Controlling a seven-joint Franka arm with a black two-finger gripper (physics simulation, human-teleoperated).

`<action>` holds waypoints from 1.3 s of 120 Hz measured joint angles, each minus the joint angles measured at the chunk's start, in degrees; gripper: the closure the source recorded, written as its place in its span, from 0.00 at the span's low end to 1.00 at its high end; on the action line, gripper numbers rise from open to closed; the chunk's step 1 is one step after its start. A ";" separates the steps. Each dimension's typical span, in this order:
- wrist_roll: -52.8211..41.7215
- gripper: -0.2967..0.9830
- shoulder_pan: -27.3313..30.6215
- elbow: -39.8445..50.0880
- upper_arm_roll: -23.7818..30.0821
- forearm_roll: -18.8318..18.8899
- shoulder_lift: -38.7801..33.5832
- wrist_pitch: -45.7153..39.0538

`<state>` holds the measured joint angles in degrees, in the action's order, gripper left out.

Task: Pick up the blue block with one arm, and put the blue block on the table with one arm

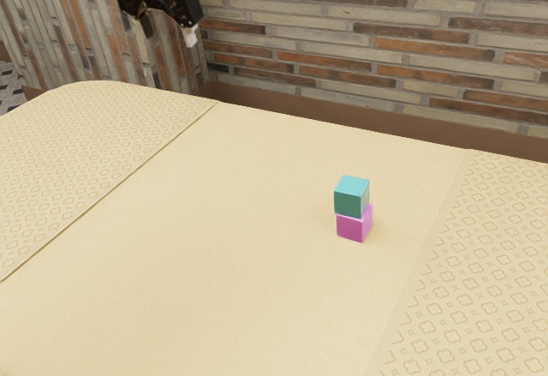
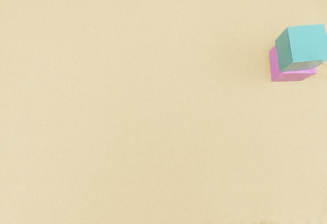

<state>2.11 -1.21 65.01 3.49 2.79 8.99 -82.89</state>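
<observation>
our end effector [image 1: 169,32] is spread wide, and the blue block [image 1: 352,197] waits on a pink block [image 1: 354,225]

at the exterior view's left, our end effector hangs high, its two fingers well apart with nothing between them, touching neither block nor tabletop [image 1: 214,222].

farther right, well apart from us, the blue block sits on top of the pink block, slightly out of line with it. we judge it light and stiff, with flat, smooth sides that may slip a little if we catch only an edge; it doesn't look fragile. we would take it by two opposite upright faces, square on, fingers around the blue block alone and above the pink block, so we don't drag that along or topple the pair. a modest squeeze should do, then a straight lift before setting it on bare tabletop.
</observation>
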 joint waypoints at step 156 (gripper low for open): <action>4.97 0.23 -19.43 -18.42 -10.93 -10.26 44.92 -28.50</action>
<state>7.08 -20.64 46.60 -7.45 -7.47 53.90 -111.40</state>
